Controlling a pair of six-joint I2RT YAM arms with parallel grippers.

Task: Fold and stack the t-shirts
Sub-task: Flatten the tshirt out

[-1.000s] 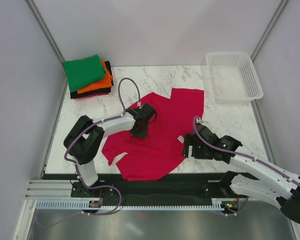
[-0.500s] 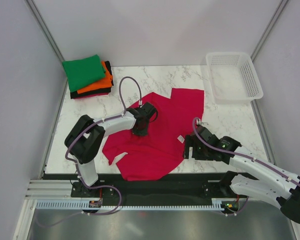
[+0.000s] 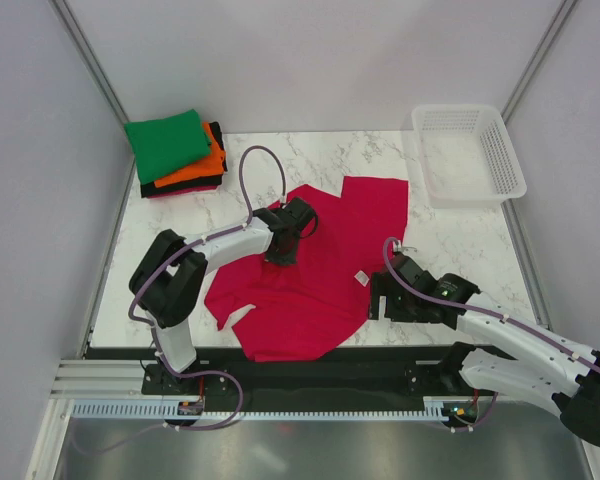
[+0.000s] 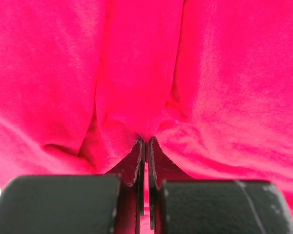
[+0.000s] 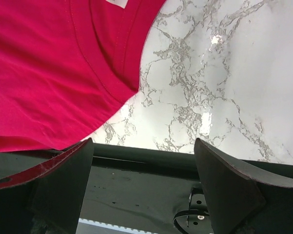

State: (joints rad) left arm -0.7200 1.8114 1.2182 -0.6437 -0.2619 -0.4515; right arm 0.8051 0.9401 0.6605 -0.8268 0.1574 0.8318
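Left wrist: left fingers (image 4: pixel 136 165) clamp crimson shirt (image 4: pixel 136 73); right wrist: right fingers (image 5: pixel 63 175) apart over its edge.

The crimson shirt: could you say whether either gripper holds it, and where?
The left gripper pinches a fold near the middle of the crimson shirt; the right gripper holds nothing.

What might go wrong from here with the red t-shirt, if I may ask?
The left gripper is shut on only a small ridge of the crimson t-shirt; pulling may bunch it or slip. The right gripper hangs open at the table edge, near where the shirt overhangs; cloth could slide off.
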